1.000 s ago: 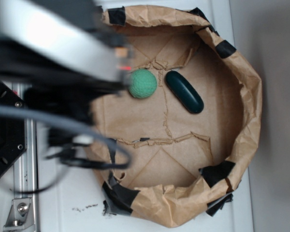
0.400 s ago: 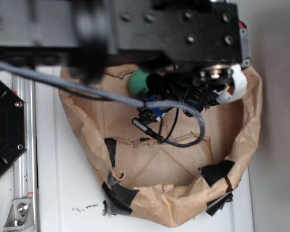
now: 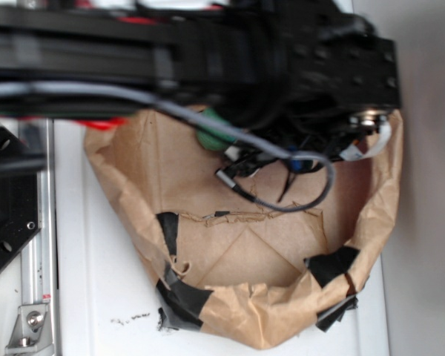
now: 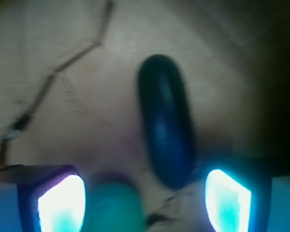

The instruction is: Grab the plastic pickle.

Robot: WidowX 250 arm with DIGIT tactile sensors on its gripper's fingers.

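Observation:
In the wrist view the plastic pickle [image 4: 165, 123], dark green and glossy, lies lengthwise on brown paper, its near end reaching between my fingers, closer to the right one. My gripper [image 4: 144, 203] is open above it; both fingertips [image 4: 63, 203] glow bright at the bottom corners. A light green ball [image 4: 113, 208] sits by the left finger. In the exterior view the arm [image 3: 282, 67] covers the pickle; only an edge of the ball [image 3: 210, 133] shows.
A brown paper bag [image 3: 378, 200] with rolled-down walls and black tape patches [image 3: 334, 265] rings the work area. A grey cable [image 3: 282, 204] loops under the arm. A black base plate [image 3: 7, 215] and metal rail lie at the left.
The arm has swung from the left across the bag to over the pickle, hiding it and most of the ball in the exterior view.

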